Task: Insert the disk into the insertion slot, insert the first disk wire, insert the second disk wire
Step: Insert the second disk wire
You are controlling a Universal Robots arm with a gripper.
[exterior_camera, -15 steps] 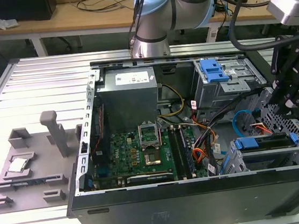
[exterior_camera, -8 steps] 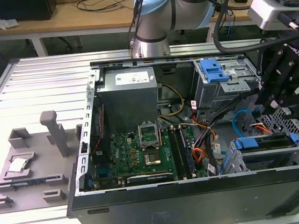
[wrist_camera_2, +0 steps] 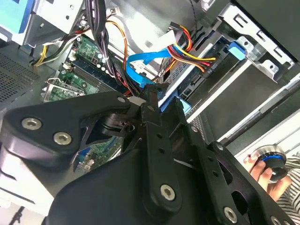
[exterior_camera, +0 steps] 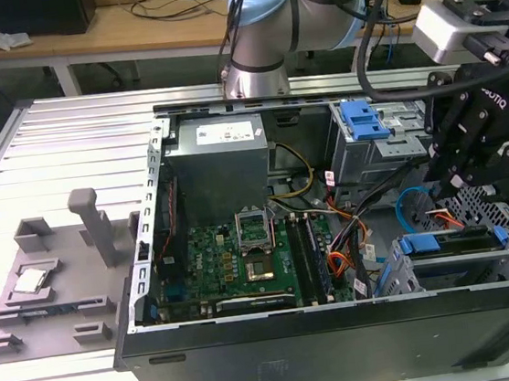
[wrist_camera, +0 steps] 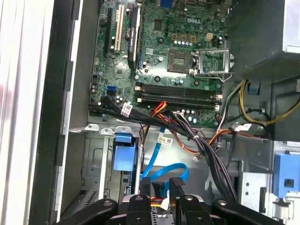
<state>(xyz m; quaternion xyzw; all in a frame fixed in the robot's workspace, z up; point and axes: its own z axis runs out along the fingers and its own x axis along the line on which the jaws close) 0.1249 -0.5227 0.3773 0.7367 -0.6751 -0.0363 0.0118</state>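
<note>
1 of the 3 steps looks done: in the exterior view the disk (exterior_camera: 426, 244) sits inside the insertion slot (exterior_camera: 501, 217), in the corner of the case (exterior_camera: 256, 365) on the exterior view's right, with its blue frame level with the bay's front. You can therefore judge the wiring to be the step in hand.

The claw (exterior_camera: 452, 188) hangs just above the rear of that bay. In the second wrist view, the first disk wire (wrist_camera_2: 192, 54) runs in just beside the claw toward the back of the disk. The second disk wire (wrist_camera_2: 143, 58) loops in from the motherboard (exterior_camera: 234, 253) side and ends right at the claw's tip.

Both plugs are hidden behind the claw. You cannot tell whether either 1 is seated, nor whether the claw is gripping a plug or standing free.

Whichever plug you are working, the move will likely call for squaring it to its socket on the disk's rear edge. It then needs a short, straight push with the other wire kept out of the path. The 2 wires lie almost touching there, so a snag looks like the main risk.
</note>
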